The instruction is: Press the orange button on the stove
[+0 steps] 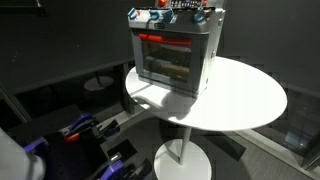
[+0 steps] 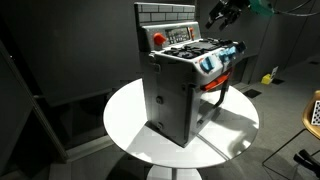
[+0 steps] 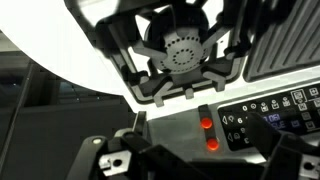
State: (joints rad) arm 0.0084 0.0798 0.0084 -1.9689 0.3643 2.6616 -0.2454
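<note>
- Stove (image 2: pixel 175 95) sits upright on round white surface (image 2: pixel 125 125), ctrls on top, so approach is from above.
- Hand (image 3: pixel 200 160) spread, empty, above stove top: push needs no grip.
- Orange button (image 3: pixel 207 125) prob. the lit spot just ahead of hand; blurry.

End effector (image 2: pixel 215 19) — aloft, jaws spread

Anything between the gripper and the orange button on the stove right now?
Nothing visible. In an exterior view the gripper hangs in open air above the stove, touching nothing. The orange button sits exposed on the upright back panel; the burner grates lie lower.
</note>
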